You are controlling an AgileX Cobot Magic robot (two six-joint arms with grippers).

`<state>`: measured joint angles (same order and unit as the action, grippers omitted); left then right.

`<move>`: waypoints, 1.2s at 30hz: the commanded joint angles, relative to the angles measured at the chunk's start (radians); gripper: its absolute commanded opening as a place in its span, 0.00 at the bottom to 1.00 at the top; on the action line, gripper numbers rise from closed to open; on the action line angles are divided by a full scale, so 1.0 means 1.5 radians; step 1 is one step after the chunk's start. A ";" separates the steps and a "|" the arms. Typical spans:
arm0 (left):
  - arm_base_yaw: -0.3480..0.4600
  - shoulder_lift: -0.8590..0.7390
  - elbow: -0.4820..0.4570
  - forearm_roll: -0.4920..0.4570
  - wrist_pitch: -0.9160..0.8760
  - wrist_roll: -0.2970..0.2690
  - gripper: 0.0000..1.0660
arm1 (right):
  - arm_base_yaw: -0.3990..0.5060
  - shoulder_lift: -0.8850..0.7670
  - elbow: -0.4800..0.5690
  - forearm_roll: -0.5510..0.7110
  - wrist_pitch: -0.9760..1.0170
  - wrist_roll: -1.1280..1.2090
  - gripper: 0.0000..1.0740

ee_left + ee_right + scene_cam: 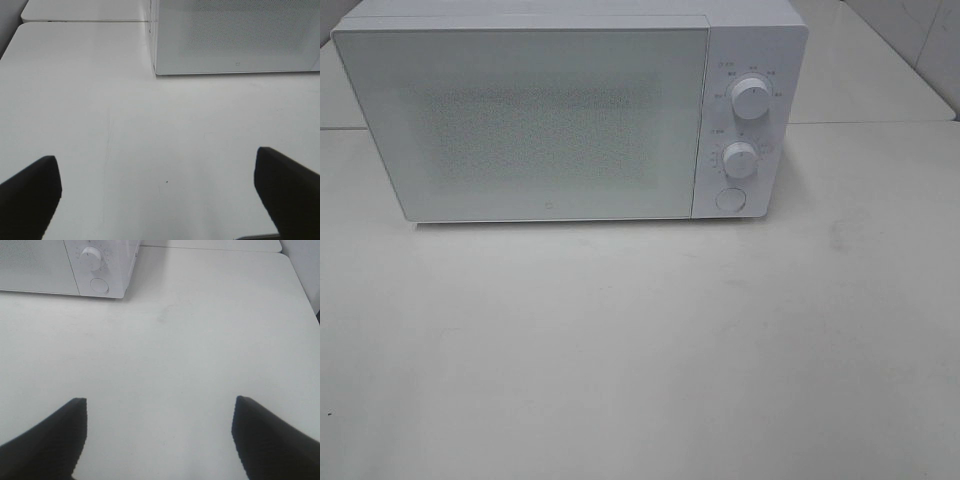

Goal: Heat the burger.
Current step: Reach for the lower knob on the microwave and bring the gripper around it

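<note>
- White table [620, 350] under microwave [520, 120]; door prob. shut.
- Left gripper [157, 170] before microwave door: jaws wide, empty.
- Right gripper [160, 407] before microwave's dial panel [100, 270]: wide, empty.

A broad white matte table [620, 340] is carrying a single thing: a white box-shaped microwave oven [550, 120], which is standing upright on the far part of the surface with its door closed and facing forward. Its narrow control panel is sitting on the right side of its front, showing two round white knobs [750, 97] stacked above a round white button [730, 199]. A second white table [880, 70] is butting against the first along a straight seam behind the oven. A faint grey smudge [840, 235] is marking the tabletop to the front right of the oven, and a thin pale scratch [107, 150] and a tiny dark speck [166, 181] are showing to the front left.
</note>
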<state>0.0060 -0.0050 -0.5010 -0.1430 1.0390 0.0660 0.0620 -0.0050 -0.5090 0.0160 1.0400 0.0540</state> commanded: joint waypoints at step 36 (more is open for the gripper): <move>0.001 -0.018 0.004 -0.005 -0.003 -0.003 0.97 | -0.001 0.367 0.069 0.033 -0.519 0.005 0.71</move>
<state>0.0060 -0.0050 -0.5010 -0.1430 1.0390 0.0660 0.0620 0.4960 -0.4190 0.0680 0.3330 0.0570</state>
